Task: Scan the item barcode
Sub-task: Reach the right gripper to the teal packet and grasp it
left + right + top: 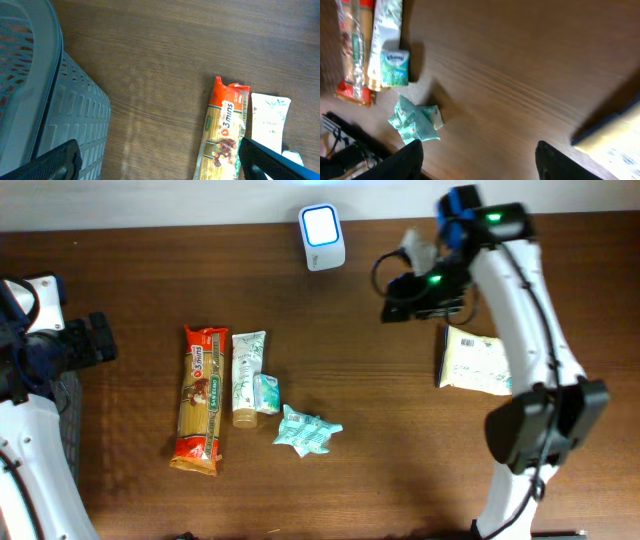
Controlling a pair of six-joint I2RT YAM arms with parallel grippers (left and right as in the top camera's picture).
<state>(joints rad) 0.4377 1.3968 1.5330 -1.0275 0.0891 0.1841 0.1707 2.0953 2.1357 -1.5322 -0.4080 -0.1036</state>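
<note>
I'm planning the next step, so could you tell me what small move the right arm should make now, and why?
Probably swing the right gripper toward the white pack: the gripper is open and empty, and the pack lies on the table close by.

On the bench (pixel 380 480) the tube (pixel 247 377) lies just right of the pasta packet (pixel 203 400), the crumpled pouch (pixel 307 431) further right, the wipes pack (pixel 477 361) far right, the scanner (pixel 322 237) behind it to the left.

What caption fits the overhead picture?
Open right gripper hovers near the white pack, with scanner, pasta and tube on the table.
</note>
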